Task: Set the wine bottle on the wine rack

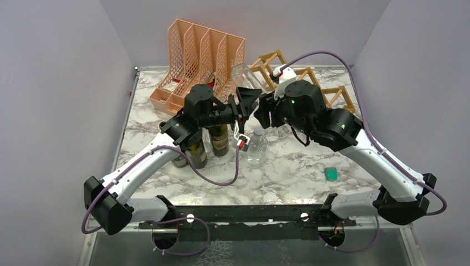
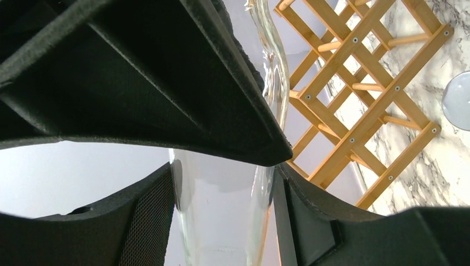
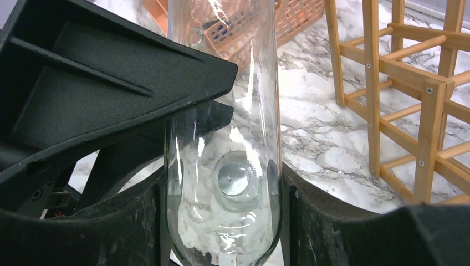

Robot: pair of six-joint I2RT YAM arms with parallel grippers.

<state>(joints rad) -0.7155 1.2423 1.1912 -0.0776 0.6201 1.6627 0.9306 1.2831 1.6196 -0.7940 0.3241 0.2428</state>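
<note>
A clear glass wine bottle (image 1: 243, 76) is held above the table, tilted, between both arms. My left gripper (image 1: 244, 105) is shut on it; in the left wrist view the bottle (image 2: 221, 221) sits pinched between my fingers (image 2: 149, 221). My right gripper (image 1: 265, 111) is also shut on it; in the right wrist view the bottle (image 3: 221, 166) fills the gap between the pads (image 3: 321, 221). The light wooden lattice wine rack (image 1: 310, 83) stands at the back right, behind the bottle, and shows in both wrist views (image 2: 354, 83) (image 3: 427, 100).
A peach mesh file organiser (image 1: 199, 55) stands at the back left. Three dark bottles (image 1: 219, 138) and a small clear bottle (image 1: 256, 147) stand upright below the grippers. A small green object (image 1: 331, 174) lies front right. Walls close in on both sides.
</note>
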